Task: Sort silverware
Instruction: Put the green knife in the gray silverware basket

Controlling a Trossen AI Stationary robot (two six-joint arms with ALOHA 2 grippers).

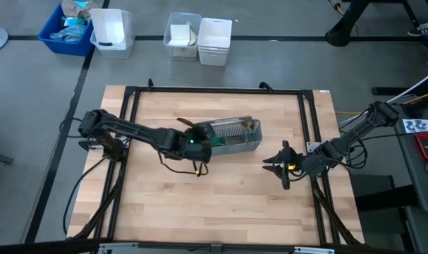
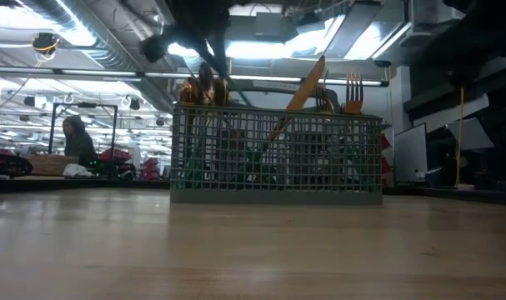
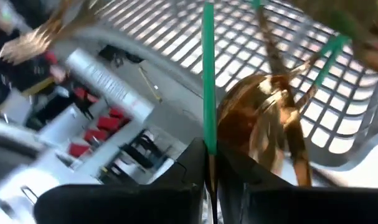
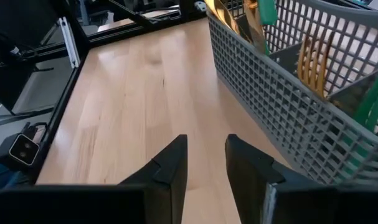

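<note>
Seen from above, a grey mesh caddy (image 1: 233, 135) sits near the middle of a wooden tabletop (image 1: 221, 204), a little toward the far edge. Most of the silverware (image 2: 336, 92) stands upright in it, gold heads above the rim. The left gripper (image 1: 198, 140) hangs over the caddy's left end, its fingers pressed together on one slim teal handle (image 3: 208, 74). That handle's long axis runs straight out from between the fingertips, toward the mesh below (which kind of piece it is cannot be told). The right gripper (image 4: 206, 163) waits just off the caddy's right end, near the tabletop's right edge, fingers parted and holding nothing. The left arm is plainly the nearer one, so placing the pinched piece likely falls to it.
</note>
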